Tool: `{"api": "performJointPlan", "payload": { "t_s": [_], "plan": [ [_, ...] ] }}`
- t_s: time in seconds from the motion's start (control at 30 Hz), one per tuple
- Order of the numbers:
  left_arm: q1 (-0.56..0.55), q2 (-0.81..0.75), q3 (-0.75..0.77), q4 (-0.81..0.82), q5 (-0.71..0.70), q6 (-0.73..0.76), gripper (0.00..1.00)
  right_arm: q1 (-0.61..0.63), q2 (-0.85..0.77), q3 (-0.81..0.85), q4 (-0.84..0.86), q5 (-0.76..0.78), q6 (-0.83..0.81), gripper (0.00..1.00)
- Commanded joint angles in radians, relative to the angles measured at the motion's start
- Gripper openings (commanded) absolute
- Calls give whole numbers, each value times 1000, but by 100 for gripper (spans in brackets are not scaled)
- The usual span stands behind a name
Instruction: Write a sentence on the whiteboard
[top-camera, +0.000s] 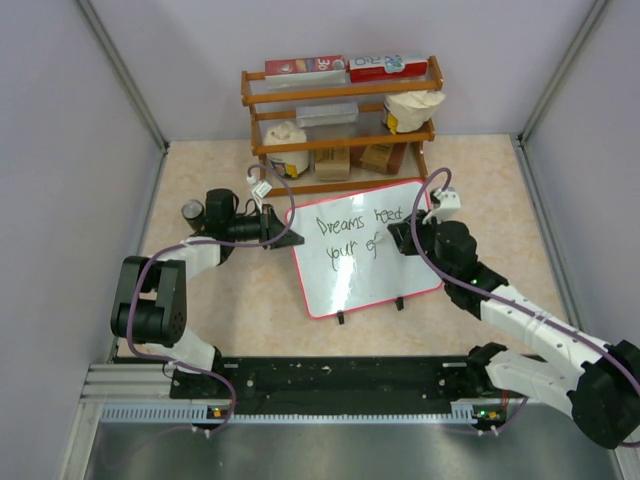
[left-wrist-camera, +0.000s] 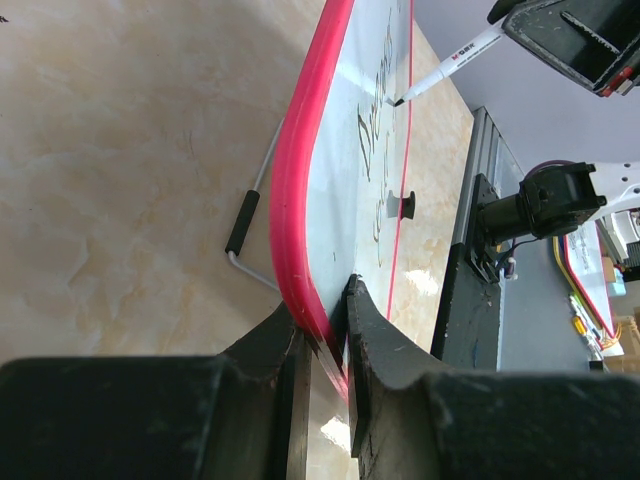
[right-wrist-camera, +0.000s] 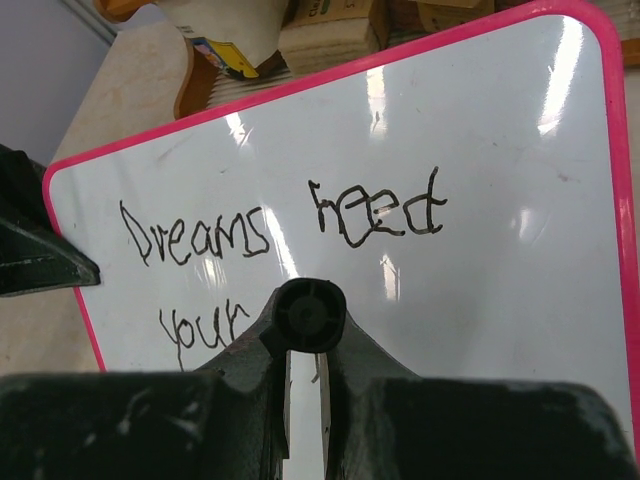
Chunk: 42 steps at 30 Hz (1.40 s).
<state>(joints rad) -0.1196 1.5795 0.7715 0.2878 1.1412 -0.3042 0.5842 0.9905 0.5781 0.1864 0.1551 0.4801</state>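
Note:
The whiteboard (top-camera: 400, 275), white with a thin red frame, lies tilted on the table in front of the shelf. The sentence (top-camera: 345, 225) reads "Dreams need" on the first line and "your" plus a partial word on the second. My left gripper (top-camera: 283, 228) is shut on the board's left edge, and the red frame (left-wrist-camera: 300, 200) runs between its jaws (left-wrist-camera: 328, 335). My right gripper (top-camera: 398, 240) is shut on a white marker (left-wrist-camera: 455, 62), its tip against the board beside the second line. In the right wrist view the marker's black end cap (right-wrist-camera: 310, 313) sits between the fingers above the whiteboard (right-wrist-camera: 500, 300) and its lettering (right-wrist-camera: 375, 215).
A wooden shelf rack (top-camera: 340, 95) with boxes and jars stands just behind the board. Two small black tabs (top-camera: 341, 318) stick out from the board's near edge. A wire stand with a black grip (left-wrist-camera: 243, 222) shows under the board. The black arm rail (top-camera: 340, 380) runs along the near edge.

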Motion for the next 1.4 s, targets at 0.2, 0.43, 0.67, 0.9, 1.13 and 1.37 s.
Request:
{"api": "performJointPlan", "payload": {
  "t_s": [0.2, 0.43, 0.67, 0.9, 1.13, 1.37],
  "plan": [
    [-5, 4, -17, -36, -100, 134, 0, -14, -7, 16, 7, 84, -21, 0],
    [-5, 2, -17, -36, -100, 134, 0, -23, -16, 12, 4, 84, -26, 0],
    [-5, 4, -17, -38, -100, 134, 0, -24, -26, 22, -8, 87, -29, 0],
    [-5, 2, -17, -38, -100, 134, 0, -24, -88, 16, 1, 58, -9, 0],
    [-6, 4, -17, -39, -100, 135, 0, -26, -139, 29, -4, 115, -23, 0],
    [-5, 1, -18, -39, -100, 135, 0, -38, -69, 62, 2, 129, -28, 0]
  ]
}}
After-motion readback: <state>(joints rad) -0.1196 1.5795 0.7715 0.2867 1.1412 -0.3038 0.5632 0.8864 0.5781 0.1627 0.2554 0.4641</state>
